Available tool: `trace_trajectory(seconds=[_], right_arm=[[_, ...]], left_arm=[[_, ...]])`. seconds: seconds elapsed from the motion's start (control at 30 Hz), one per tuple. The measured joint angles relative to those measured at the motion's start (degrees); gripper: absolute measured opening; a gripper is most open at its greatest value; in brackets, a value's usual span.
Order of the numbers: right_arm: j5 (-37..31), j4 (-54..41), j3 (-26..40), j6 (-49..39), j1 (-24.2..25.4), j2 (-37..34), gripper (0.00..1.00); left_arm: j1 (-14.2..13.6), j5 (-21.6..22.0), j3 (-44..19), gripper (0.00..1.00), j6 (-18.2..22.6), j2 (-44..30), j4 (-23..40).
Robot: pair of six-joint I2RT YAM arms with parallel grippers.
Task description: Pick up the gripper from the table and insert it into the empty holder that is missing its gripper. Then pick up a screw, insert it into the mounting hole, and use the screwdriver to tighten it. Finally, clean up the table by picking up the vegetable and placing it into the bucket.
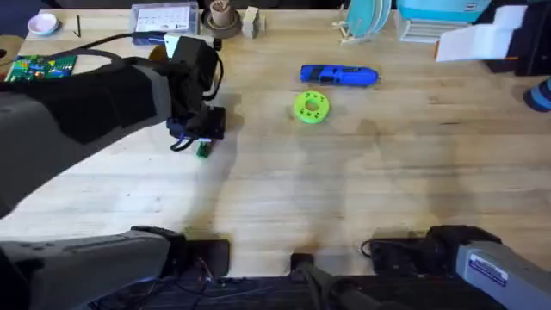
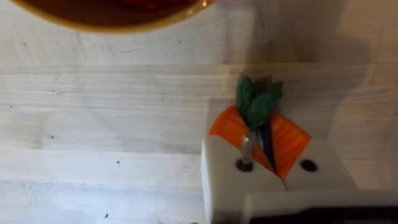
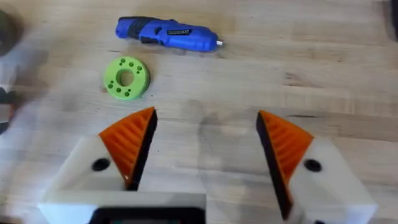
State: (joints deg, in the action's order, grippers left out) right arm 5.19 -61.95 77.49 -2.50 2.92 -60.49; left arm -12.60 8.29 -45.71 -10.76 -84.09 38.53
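The vegetable (image 2: 258, 102), a small green leafy toy piece, sits pinched between the orange ribbed pads (image 2: 289, 140) of my left gripper (image 2: 260, 138), its tip sticking out past them over the pale wood of the desk (image 2: 93, 124). From overhead I see the same green bit (image 1: 203, 150) just under my left gripper (image 1: 200, 129), low over the desk's left half, with my dark left arm (image 1: 86, 103) reaching in from the lower left. The pads' white mounts (image 2: 224, 180) show a screw (image 2: 246, 149) standing in one mounting hole. Beyond the vegetable in my left wrist view, the curved brown-orange rim of a round object (image 2: 112, 15) crosses the edge of the picture; I cannot tell what it is. Further out, the blue screwdriver (image 1: 338, 76) lies on its side near the middle of the desk, and the green round disc with holes (image 1: 311, 107) rests just beside it on the side nearer my bases, apart from it. My right gripper (image 3: 205, 149) is spread wide and holds nothing, its two orange pads (image 3: 130, 140) well apart, facing the disc (image 3: 126, 78) and screwdriver (image 3: 168, 33) across bare wood. My right arm (image 1: 465, 254) is raised, its gripper high over the desk at the upper right. A blue rounded thing (image 1: 541, 95) peeks in at the far right edge of the desk; too little of it shows to say what it is.
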Motion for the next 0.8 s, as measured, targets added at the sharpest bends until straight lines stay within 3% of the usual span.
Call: trace_trajectory(seconds=[0.4, 0.6, 0.8], right_arm=[[0.00, -0.01, -0.02, 0.00, 0.00, 0.00, 0.994], [0.00, -0.01, -0.02, 0.00, 0.00, 0.00, 0.994], [0.00, -0.01, -0.02, 0.02, 0.00, 0.00, 0.992]], left_arm=[[0.22, 0.55, -1.00, 0.018, 0.00, 9.01, 0.13], [0.22, 2.83, -1.73, 0.017, -0.02, 14.56, -6.18], [0.41, 8.57, -1.81, 0.017, -0.02, 16.65, -15.35]])
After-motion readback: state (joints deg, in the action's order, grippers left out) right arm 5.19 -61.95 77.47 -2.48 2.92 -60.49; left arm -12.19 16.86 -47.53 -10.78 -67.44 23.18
